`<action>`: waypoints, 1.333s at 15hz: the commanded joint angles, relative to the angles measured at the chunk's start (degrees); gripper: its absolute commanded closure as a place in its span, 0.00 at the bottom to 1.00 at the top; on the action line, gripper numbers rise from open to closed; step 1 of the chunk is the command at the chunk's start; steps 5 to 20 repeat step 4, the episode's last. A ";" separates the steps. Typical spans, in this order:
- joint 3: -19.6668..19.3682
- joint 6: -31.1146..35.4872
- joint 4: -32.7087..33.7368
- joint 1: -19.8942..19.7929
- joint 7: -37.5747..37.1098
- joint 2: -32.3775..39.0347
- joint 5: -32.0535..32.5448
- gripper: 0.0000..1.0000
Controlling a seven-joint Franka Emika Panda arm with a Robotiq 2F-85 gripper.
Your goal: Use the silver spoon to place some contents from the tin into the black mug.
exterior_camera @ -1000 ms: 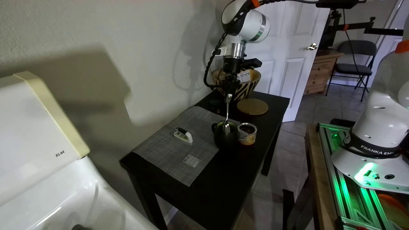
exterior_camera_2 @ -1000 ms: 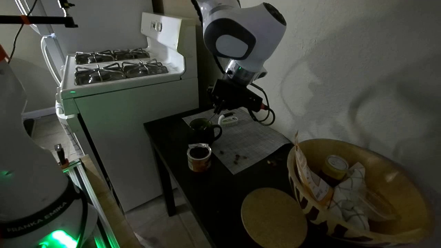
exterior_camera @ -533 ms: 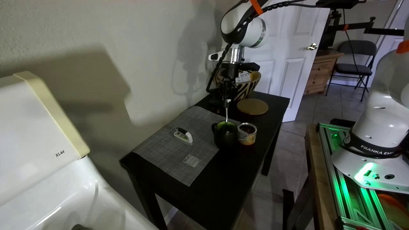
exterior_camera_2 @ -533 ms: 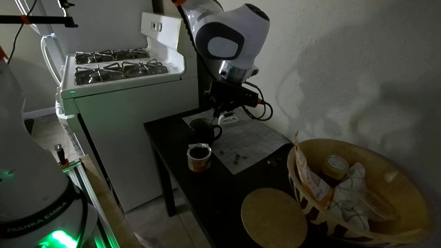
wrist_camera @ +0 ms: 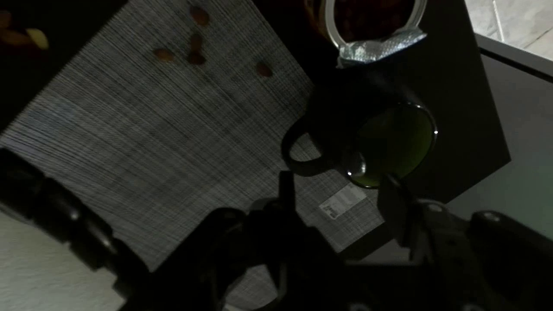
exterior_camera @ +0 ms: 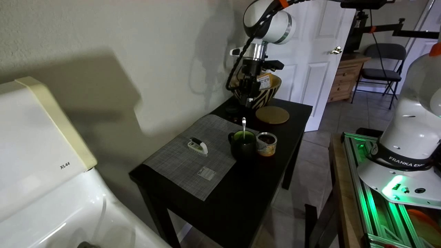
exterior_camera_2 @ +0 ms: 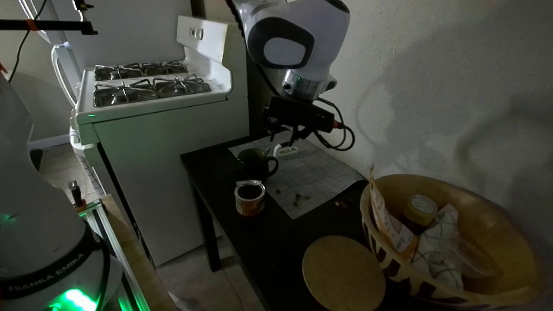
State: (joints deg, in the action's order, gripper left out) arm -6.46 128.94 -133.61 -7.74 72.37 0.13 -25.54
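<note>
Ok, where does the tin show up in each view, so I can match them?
In an exterior view: the tin is right of centre, just right of the black mug.
In an exterior view: the tin is a little left of centre, just below the black mug.
In the wrist view: the tin is right of centre, cut off by the top edge.
Shared landmark: the black mug.
</note>
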 commanded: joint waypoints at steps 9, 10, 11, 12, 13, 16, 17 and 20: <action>-6.21 -4.67 0.40 -3.66 2.31 -4.86 2.35 0.16; -6.21 -4.67 0.40 -3.66 2.31 -4.86 2.35 0.16; -6.21 -4.67 0.40 -3.66 2.31 -4.86 2.35 0.16; -6.21 -4.67 0.40 -3.66 2.31 -4.86 2.35 0.16; -6.21 -4.67 0.40 -3.66 2.31 -4.86 2.35 0.16; -6.21 -4.67 0.40 -3.66 2.31 -4.86 2.35 0.16; -6.21 -4.67 0.40 -3.66 2.31 -4.86 2.35 0.16; -6.21 -4.67 0.40 -3.66 2.31 -4.86 2.35 0.16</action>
